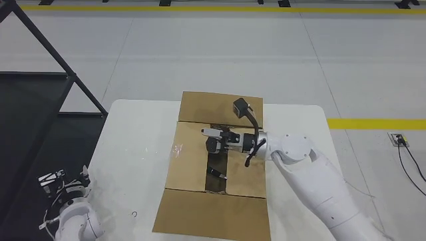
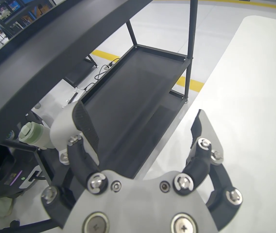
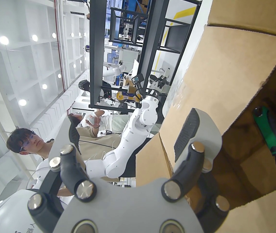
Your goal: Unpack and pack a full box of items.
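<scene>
box (image 1: 193, 161): on white table (image 1: 133, 148), flaps spread open
right gripper (image 3: 132, 117): fingers apart, empty, over the box opening
left gripper (image 2: 140, 112): fingers apart, empty, at table edge beside black shelf (image 2: 128, 93)
inside box: green-black tool (image 3: 270, 132)

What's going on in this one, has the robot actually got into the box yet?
The right gripper hangs over the open cardboard box on the white table, jaws open and empty, with one finger above a folded-back flap beside the opening. A green-handled tool lies inside the box, not yet gripped. The left gripper, also open and empty, sits off at the table's edge next to a black shelf cart.
</scene>
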You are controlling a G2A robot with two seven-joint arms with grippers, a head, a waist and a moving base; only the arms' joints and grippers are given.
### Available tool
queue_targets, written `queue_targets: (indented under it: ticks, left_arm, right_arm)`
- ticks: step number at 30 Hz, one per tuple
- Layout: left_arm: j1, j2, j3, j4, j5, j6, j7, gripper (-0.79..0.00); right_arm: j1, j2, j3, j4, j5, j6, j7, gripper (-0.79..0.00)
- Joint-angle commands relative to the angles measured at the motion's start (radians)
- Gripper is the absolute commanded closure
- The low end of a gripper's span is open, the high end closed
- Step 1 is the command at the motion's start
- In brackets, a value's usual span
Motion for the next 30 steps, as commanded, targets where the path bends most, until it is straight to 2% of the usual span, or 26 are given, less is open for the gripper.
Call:
queue_targets:
  ticks: [1,6,11,14,19,24,30]
  left_arm:
    - [0.007,-0.001,-0.003,-0.017,-0.015,-0.01,0.005,-0.785]
    - [0.038,-0.005,-0.007,-0.089,-0.044,-0.029,0.021,-0.785]
    - [0.082,-0.007,-0.015,-0.189,-0.061,-0.06,0.035,-0.785]
    - [0.121,-0.004,-0.02,-0.262,-0.086,-0.154,0.026,-0.785]
    - [0.202,0.006,-0.04,-0.38,-0.105,-0.379,0.019,-0.785]
    - [0.259,0.012,-0.037,-0.467,-0.055,-0.474,0.03,-0.785]
    - [0.297,0.016,-0.023,-0.528,-0.012,-0.535,0.018,-0.785]
  right_arm:
    - [0.0,-0.001,0.0,0.001,0.0,-0.001,0.002,-0.785]
    - [-0.004,0.0,0.011,0.002,0.011,0.023,0.027,-0.785]
    - [0.012,-0.001,0.0,0.03,-0.018,0.148,0.037,-0.785]
    - [0.025,-0.005,-0.015,0.048,-0.031,0.188,0.05,-0.785]
    - [0.047,-0.019,-0.051,0.077,-0.052,0.202,0.06,-0.785]
    - [0.07,-0.036,-0.084,0.112,-0.078,0.215,0.029,-0.785]
    - [0.088,-0.055,-0.101,0.152,-0.052,0.18,0.034,-0.785]
